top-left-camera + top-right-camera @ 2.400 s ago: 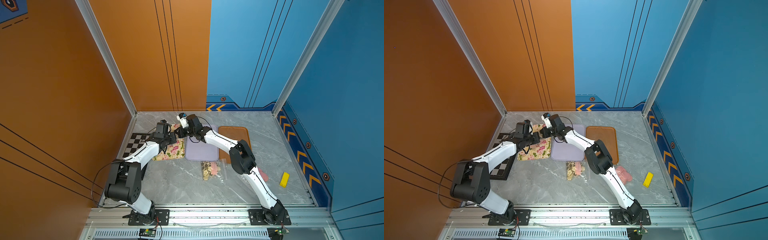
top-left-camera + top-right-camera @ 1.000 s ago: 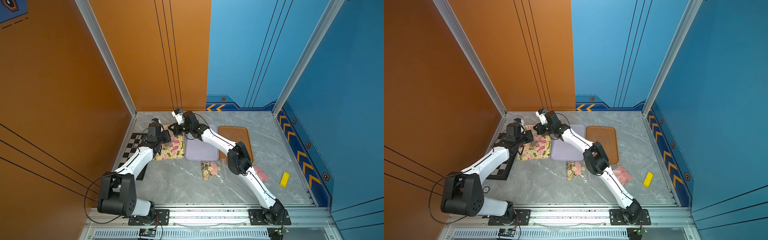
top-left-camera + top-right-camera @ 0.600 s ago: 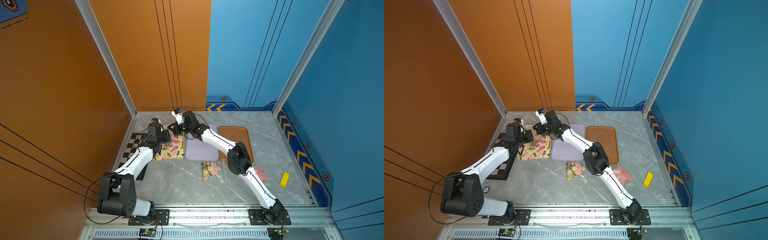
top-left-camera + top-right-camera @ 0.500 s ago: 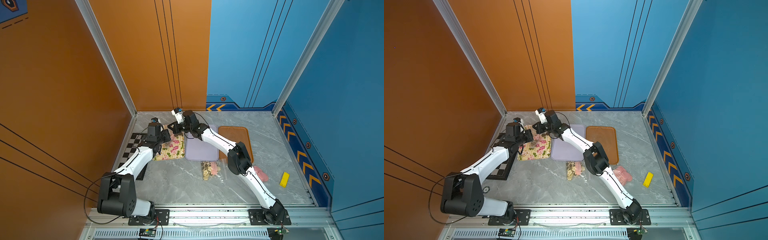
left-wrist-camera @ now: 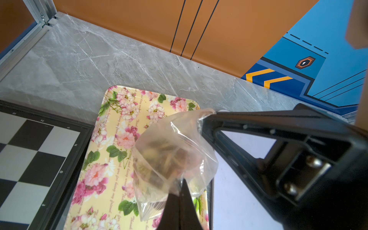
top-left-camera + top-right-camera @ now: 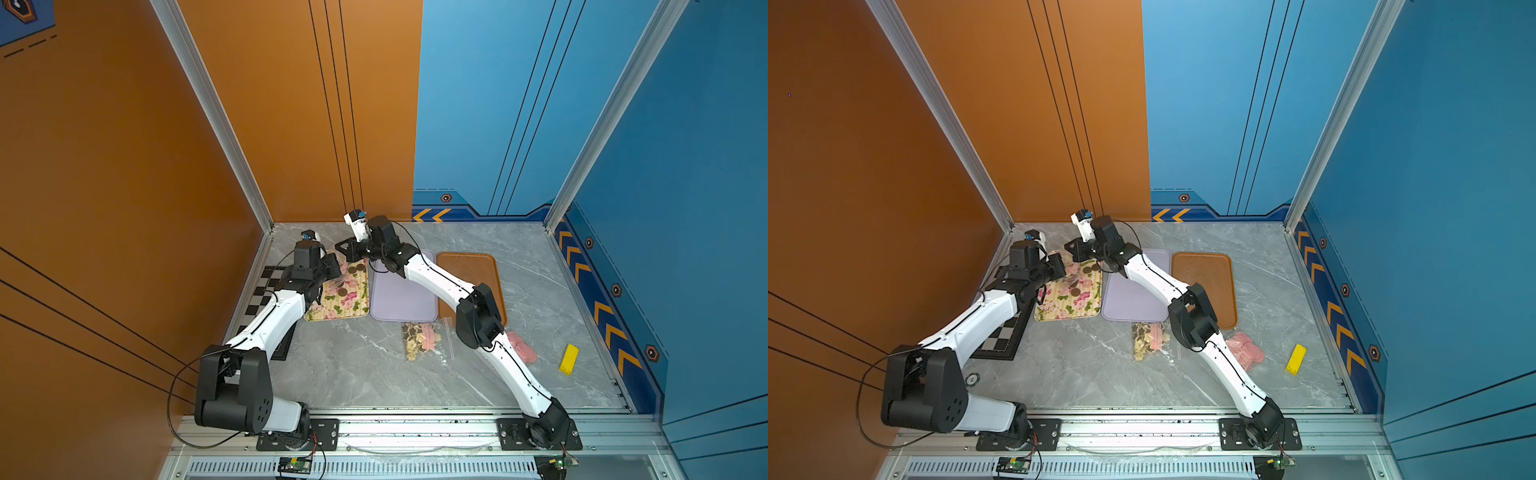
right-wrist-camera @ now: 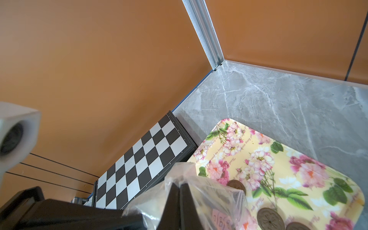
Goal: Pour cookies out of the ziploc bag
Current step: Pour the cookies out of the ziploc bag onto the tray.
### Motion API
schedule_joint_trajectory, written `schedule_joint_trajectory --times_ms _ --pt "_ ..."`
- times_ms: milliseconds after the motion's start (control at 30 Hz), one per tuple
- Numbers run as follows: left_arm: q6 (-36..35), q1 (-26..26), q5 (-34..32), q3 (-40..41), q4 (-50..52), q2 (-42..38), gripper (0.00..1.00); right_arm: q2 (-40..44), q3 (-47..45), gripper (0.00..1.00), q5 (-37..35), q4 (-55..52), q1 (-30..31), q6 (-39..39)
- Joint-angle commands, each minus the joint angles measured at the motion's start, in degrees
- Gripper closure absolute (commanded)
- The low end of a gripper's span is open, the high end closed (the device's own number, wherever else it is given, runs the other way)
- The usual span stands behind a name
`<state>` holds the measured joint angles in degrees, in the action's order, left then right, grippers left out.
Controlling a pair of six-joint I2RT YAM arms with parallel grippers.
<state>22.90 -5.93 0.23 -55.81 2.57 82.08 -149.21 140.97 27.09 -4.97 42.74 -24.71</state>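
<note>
Overhead, in both top views: both arms reach to the far left, over a yellow flower-print tray (image 6: pixel 347 308). The left gripper (image 6: pixel 336 266) and right gripper (image 6: pixel 338 248) meet there, a clear plastic ziploc bag (image 6: pixel 341 277) slung between them. A few brown round cookies (image 6: pixel 342 292) already lie on the tray, just right of the bag. The left arm is the nearer one. A lilac tray (image 6: pixel 403 299) sits right of the floral tray, and a black-and-white chessboard (image 6: pixel 266 291) left of it.

Left wrist view: the left gripper (image 5: pixel 180 191) is clamped shut on one bag edge. The right gripper (image 5: pixel 207 117) pinches the opposite corner. The bag (image 5: pixel 173 159) sags between the pinches with cookies bunched in its belly. Its long axis runs from pinch to pinch. I cannot tell which edge is the mouth.

Right wrist view: the right gripper (image 7: pixel 179 199) is closed on bag film (image 7: pixel 201 191). Loose cookies (image 7: pixel 270 219) lie beyond it on the tray.

Writing: there is cursive script on the tray and small marks on the board's border, none legible. Cookie stamps are unreadable.
</note>
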Motion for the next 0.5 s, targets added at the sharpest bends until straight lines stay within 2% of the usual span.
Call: schedule_joint_trajectory --times_ms 0,100,200,333,467 --pt "-0.5 0.6 -0.8 -2.3 3.1 1.2 1.0 -1.7 1.4 1.0 2.2 0.5 0.0 -1.7" --pt "2.2 0.7 -0.4 1.9 -2.0 -2.3 1.0 -1.7 0.9 1.0 1.4 0.4 0.3 -1.0" --pt "-0.1 0.9 -1.1 -2.8 5.7 -0.1 1.0 -2.0 1.2 1.0 0.9 0.1 0.3 -1.1" --pt "1.6 1.1 -1.2 0.9 0.4 -3.8 1.0 -1.2 1.2 1.0 -0.5 -0.7 1.0 0.5" --pt "-0.7 1.5 -2.4 -3.7 7.6 0.8 1.0 -0.8 1.4 1.0 0.3 -0.6 1.0 0.0"
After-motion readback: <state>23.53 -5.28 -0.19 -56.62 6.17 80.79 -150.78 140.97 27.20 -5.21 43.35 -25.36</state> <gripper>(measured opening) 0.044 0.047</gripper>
